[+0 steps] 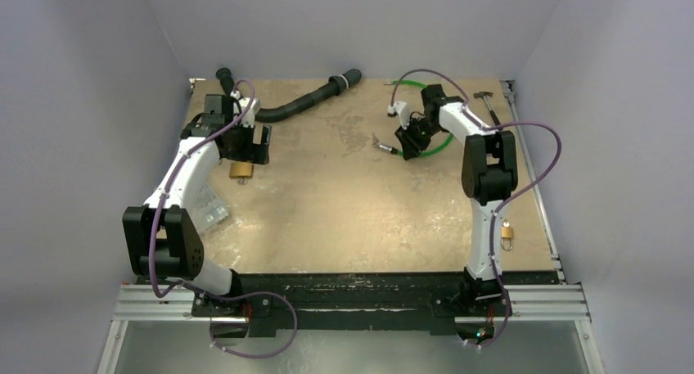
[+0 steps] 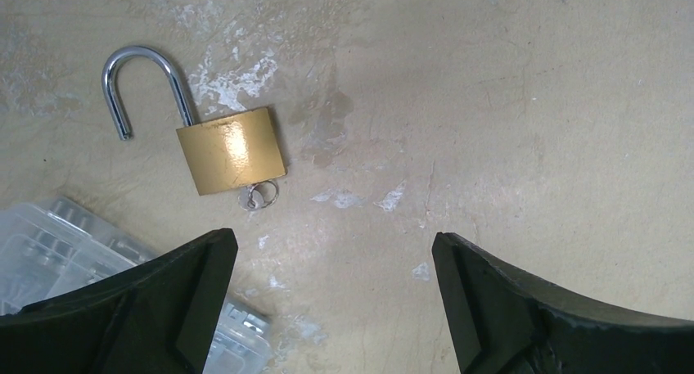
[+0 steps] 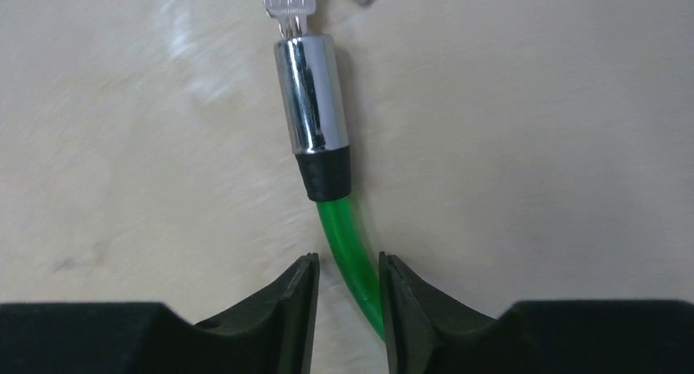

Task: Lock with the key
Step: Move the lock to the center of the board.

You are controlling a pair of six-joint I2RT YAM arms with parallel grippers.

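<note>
right tool (image 3: 348, 263) nearly closed around green cable (image 3: 344, 227), left tool (image 2: 334, 239) spread wide by lock (image 2: 232, 149)

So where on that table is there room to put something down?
The middle, between the left padlock and the green cable, is bare, down to the near edge. Crowded: the left around the plastic box, the far right by the hammer.

Table (image 1: 344, 202): a worn tan board, scuffed pale in patches.
Left side: the lock (image 2: 232, 149) is laid flat with its shackle swung open. A small metal ring (image 2: 260, 195) is seen at its base, and a clear plastic box (image 2: 49, 243) is set near it.
Far edge: a black hose (image 1: 303, 104) and a hammer (image 1: 488, 102) are laid here.
Right side: a green cable (image 3: 352, 251) is ended by a chrome sleeve (image 3: 312, 96), with the key (image 3: 286, 2) at its tip. A second padlock (image 1: 507, 236) is laid near the front edge.
</note>
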